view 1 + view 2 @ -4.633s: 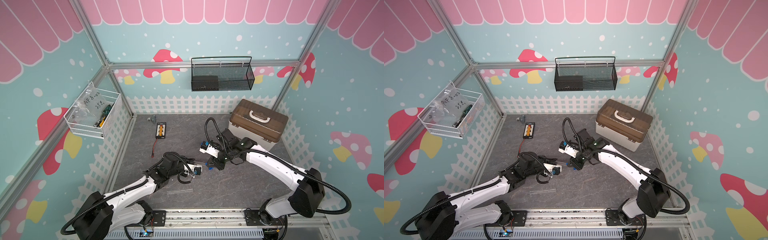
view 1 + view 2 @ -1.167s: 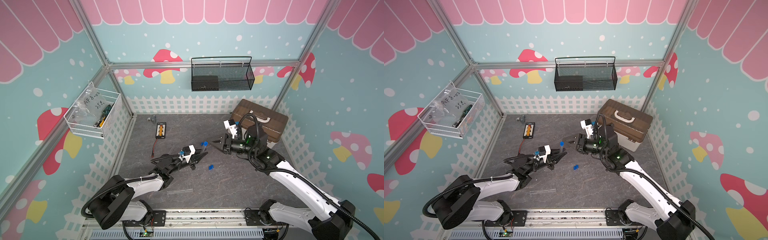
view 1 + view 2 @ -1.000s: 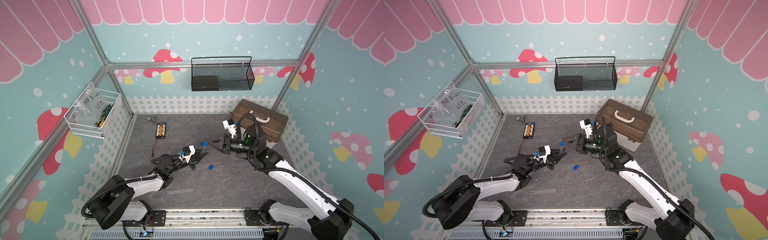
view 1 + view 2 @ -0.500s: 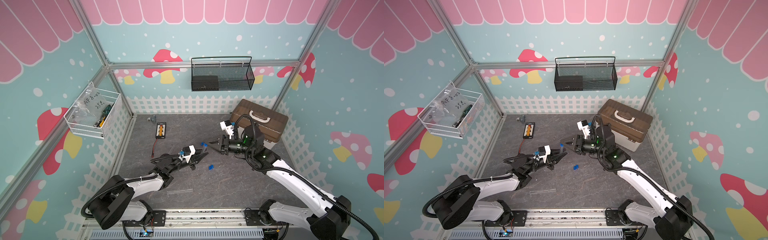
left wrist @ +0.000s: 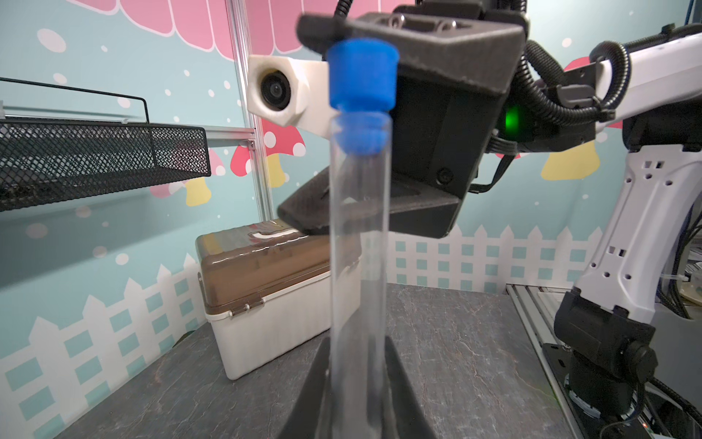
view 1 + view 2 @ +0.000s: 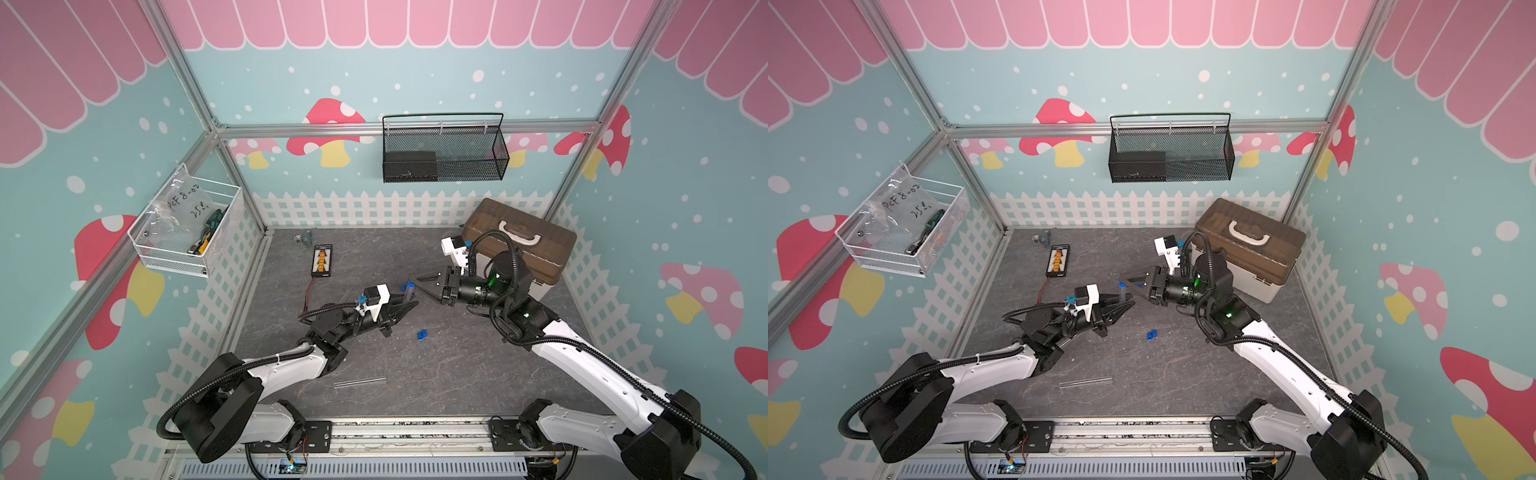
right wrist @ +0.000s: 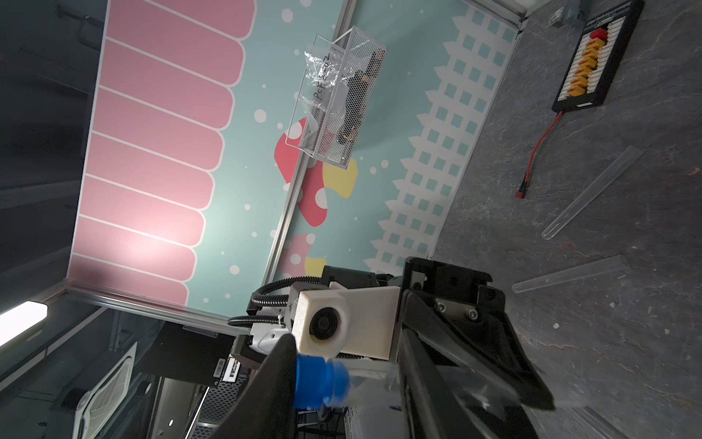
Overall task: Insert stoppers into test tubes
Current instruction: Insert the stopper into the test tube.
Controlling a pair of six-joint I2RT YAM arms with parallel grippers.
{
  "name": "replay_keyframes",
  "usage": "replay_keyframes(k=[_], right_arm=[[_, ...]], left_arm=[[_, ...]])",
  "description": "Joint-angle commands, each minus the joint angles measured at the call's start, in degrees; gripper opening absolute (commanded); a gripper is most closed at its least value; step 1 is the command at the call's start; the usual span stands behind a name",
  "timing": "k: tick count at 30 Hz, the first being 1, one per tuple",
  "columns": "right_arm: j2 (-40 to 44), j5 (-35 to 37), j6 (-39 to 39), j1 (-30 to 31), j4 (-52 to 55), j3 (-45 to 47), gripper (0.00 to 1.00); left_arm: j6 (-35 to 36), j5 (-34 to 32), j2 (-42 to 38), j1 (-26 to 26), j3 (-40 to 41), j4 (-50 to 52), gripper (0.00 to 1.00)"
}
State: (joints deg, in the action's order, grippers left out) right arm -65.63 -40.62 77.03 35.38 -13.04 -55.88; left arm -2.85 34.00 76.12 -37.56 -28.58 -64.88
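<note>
Top views: left tool (image 6: 409, 305) pinching an upright test tube (image 6: 408, 296), a blue stopper (image 6: 410, 284) in its mouth. Right tool (image 6: 414, 285) spread around the stopper. Two loose stoppers (image 6: 422, 334) and a bare tube (image 6: 359, 381) lie on the counter (image 6: 457, 374).
Left wrist: stopper's narrow end is inside the mouth, its head proud.
Right wrist: second bare tube (image 7: 592, 192) and third bare tube (image 7: 569, 279) lie unplugged.
Tally, by my reckoning: one nearly done, three left.

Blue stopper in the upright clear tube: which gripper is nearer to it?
Right. The right gripper stands open at the blue stopper, one finger over its top. The left gripper is shut on the lower end of the clear test tube, below the stopper.
</note>
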Motion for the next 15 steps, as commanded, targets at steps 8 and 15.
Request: replay_keyframes(k=[8,15], right_arm=[[-1.7,1.3,1.3,0.7,6.0,4.4,0.42],[-2.0,1.1,1.2,0.8,6.0,4.5,0.4]], left_arm=[[0.5,0.8,-7.0,-0.2,-7.0,-4.3,0.0],[0.7,0.5,-8.3,-0.2,-8.6,-4.0,0.0]])
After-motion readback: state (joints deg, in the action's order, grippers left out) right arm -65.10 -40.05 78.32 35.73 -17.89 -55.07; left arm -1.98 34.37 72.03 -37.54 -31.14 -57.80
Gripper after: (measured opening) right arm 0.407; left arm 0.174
